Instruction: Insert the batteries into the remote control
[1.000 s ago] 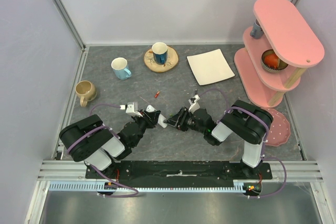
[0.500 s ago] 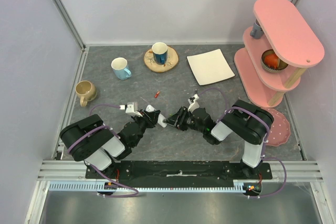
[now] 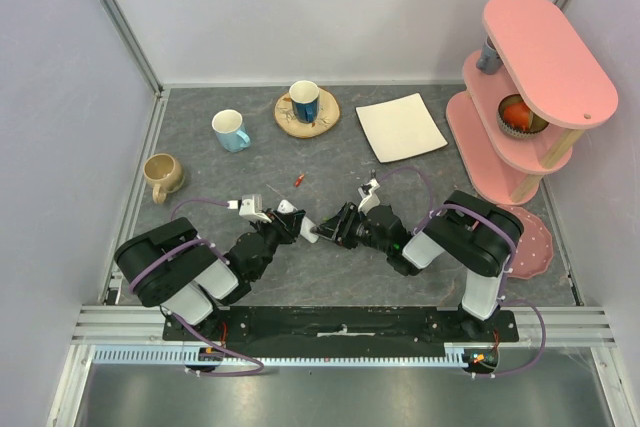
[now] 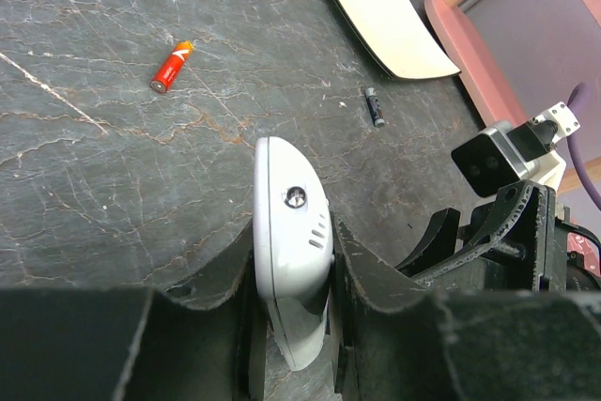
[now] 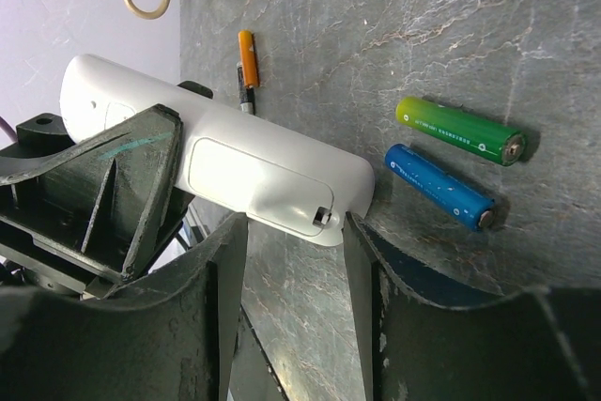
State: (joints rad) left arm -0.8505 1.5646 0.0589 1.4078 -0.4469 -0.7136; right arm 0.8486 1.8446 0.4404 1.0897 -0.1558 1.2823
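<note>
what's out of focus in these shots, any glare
Left wrist: the left fingers are blurred, the remote control and red-orange battery sharp. Right wrist: the right fingers soft, the green battery and blue battery crisp. Top external: even light, no strong glare.

**Layout at the moment shown.** The remote control [image 4: 286, 223] sat between the fingers of the left gripper [image 4: 293, 265] at mid-tabletop [image 3: 330, 162], with the right gripper [image 5: 293, 237] facing it from the right. Two batteries [image 5: 460, 131] lay side by side near its end, and a lone battery [image 3: 298, 180] lay behind it. Along the back, left to right, stood a mug [image 3: 231, 131], a cup [image 3: 305, 100] on a coaster [image 3: 325, 119] and a plate [image 3: 401, 126]. A tiered stand [image 3: 530, 87] occupied the right edge.
</note>
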